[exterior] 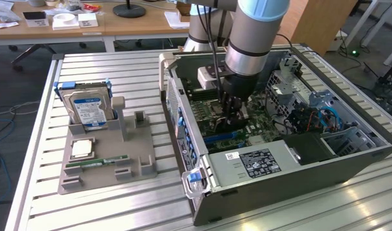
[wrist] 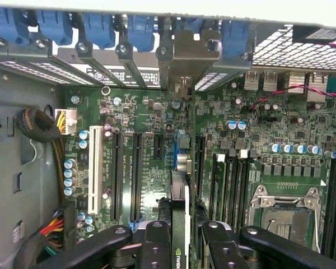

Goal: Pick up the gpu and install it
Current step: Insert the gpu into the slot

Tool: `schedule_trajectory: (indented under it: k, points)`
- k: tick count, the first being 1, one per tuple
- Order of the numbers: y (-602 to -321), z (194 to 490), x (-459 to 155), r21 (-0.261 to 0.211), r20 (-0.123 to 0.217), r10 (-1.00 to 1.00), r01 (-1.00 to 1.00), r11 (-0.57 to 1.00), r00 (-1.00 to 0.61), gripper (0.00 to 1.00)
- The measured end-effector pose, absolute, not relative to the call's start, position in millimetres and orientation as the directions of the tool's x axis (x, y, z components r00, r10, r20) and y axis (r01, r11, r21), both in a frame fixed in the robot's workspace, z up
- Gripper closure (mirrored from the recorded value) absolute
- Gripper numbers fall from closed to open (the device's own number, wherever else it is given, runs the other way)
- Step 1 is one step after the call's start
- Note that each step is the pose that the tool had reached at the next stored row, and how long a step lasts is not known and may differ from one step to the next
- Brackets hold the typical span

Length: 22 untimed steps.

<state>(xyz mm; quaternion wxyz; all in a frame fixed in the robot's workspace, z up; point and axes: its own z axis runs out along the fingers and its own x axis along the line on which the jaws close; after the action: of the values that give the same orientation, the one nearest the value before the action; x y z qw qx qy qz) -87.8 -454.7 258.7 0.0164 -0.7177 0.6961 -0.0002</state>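
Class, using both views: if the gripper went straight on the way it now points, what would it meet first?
Probably the motherboard: the gripper points down into the case, jaws shut on the gpu, whose edge would reach it first. Depth is unclear.

Slatted metal table bears grey parts holder; open computer case beside it.

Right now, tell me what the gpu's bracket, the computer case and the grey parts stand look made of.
gpu bracket: bare metal, likely steel; silvery with a dull sheen.
Computer case: probably painted sheet metal; thin folded grey walls, perforated panels.
Parts stand: probably plastic; matte uniform grey, blocky posts.
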Motion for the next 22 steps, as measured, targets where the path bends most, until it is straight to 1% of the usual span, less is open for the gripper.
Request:
schedule_trajectory:
  k: [22]
  points:
    - [-456.4,256.4,-88.4,-0.024,-0.021,-1.0,-1.0,-0.011,0.011,0.74]
